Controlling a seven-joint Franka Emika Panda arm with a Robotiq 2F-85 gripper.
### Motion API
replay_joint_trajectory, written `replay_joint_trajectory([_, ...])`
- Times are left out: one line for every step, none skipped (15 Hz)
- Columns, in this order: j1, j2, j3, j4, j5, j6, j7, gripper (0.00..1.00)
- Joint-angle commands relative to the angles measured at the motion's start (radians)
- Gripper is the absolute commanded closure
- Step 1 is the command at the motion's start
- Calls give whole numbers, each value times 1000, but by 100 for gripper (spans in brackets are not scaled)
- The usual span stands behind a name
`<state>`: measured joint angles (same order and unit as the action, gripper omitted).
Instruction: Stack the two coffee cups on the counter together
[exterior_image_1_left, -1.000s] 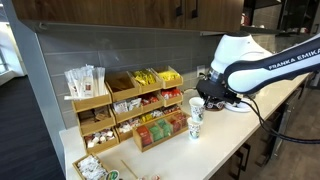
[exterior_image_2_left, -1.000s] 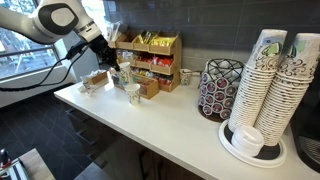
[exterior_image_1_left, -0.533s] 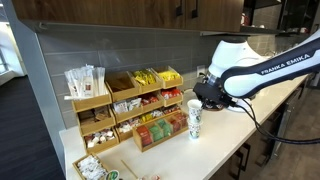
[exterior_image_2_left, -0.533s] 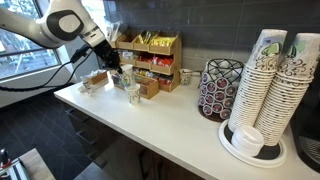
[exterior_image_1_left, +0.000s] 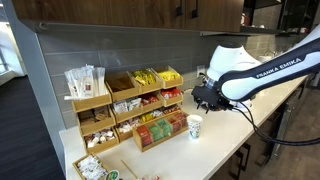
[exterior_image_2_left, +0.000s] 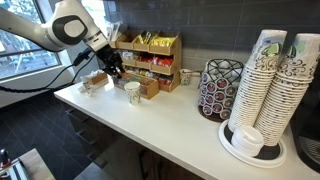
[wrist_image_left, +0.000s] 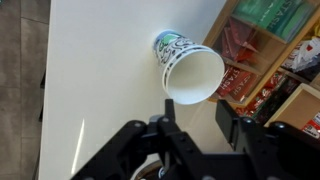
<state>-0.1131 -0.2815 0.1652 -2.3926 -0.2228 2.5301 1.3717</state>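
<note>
A small white paper coffee cup with green marks (exterior_image_1_left: 194, 126) stands upright on the pale counter (exterior_image_1_left: 228, 140), right in front of the wooden organizer. It also shows in the other exterior view (exterior_image_2_left: 132, 93) and in the wrist view (wrist_image_left: 190, 68), where its open mouth faces the camera. It looks like one cup shape; I cannot tell a second cup apart from it. My gripper (exterior_image_1_left: 205, 101) is open and empty, just above the cup and clear of it, as also seen in an exterior view (exterior_image_2_left: 113, 70) and the wrist view (wrist_image_left: 195, 115).
Wooden organizers with snack and tea packets (exterior_image_1_left: 140, 100) stand against the wall behind the cup. A dark patterned container (exterior_image_2_left: 218, 88) and tall stacks of cups (exterior_image_2_left: 268, 80) on a white tray stand further along the counter (exterior_image_2_left: 170, 125).
The cup I held came down into the cup standing on the counter. My gripper opened and let it go.
</note>
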Motion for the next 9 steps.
replay_joint_trajectory([10,-30,2,-7,-37,-20,-26,19])
replay_joint_trajectory([18,-43,2,-9,-50,-37,-76,10])
replay_joint_trajectory([23,-54,2,-13,-62,-47,-113,4])
replay_joint_trajectory([30,-67,1,-18,-66,-52,-155,0])
replay_joint_trajectory([38,-82,0,-23,-72,-60,-203,0])
replay_joint_trajectory([44,-94,0,-26,-69,-60,-244,0])
replay_joint_trajectory([50,-105,0,-28,-59,-63,-284,0])
replay_joint_trajectory([52,-116,2,-30,-55,-66,-312,0])
replay_joint_trajectory([54,-126,5,-29,-52,-74,-337,0])
